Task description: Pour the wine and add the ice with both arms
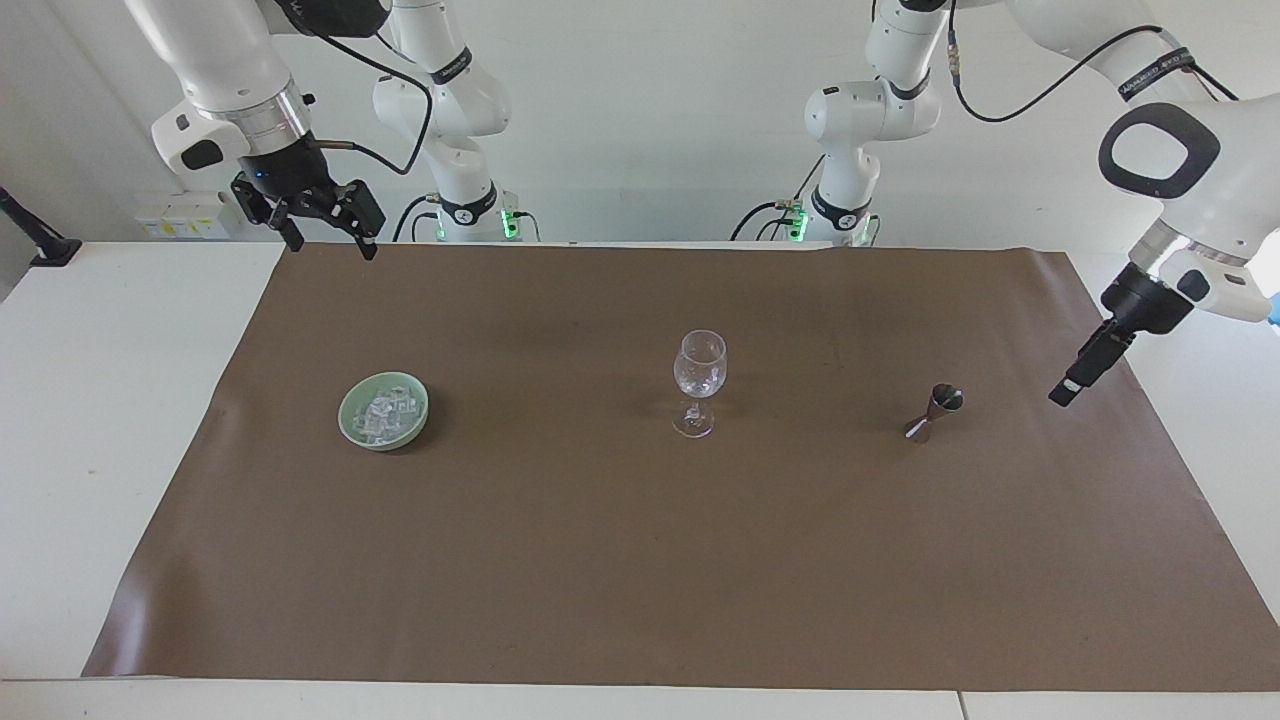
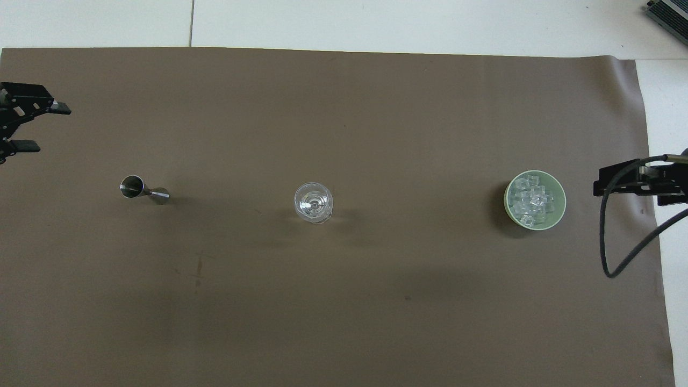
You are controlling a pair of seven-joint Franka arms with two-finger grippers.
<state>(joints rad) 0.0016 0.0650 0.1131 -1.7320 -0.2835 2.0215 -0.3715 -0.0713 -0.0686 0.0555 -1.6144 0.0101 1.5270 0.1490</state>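
A clear wine glass [image 1: 699, 380] stands upright mid-mat; it also shows in the overhead view [image 2: 313, 202]. The ice [image 1: 385, 412] lies heaped in a green bowl [image 1: 350, 398] toward the right arm's end, ice [image 2: 532, 201] and bowl [image 2: 560, 188] both showing from overhead. A steel jigger [image 1: 933, 413] stands toward the left arm's end and shows from overhead too [image 2: 144, 190]. My left gripper [image 1: 1062, 392] hangs open and empty over the mat's edge, apart from the jigger, at the overhead view's edge [image 2: 45, 128]. My right gripper [image 1: 333, 245] waits open and empty, raised over the mat's edge beyond the bowl, and shows from overhead [image 2: 599, 187].
A brown mat [image 1: 600, 550] covers most of the white table [image 1: 120, 400]. A black cable [image 2: 618, 258] loops from the right arm over the mat's edge. A grey device [image 2: 669, 13] sits at the table's corner farthest from the robots.
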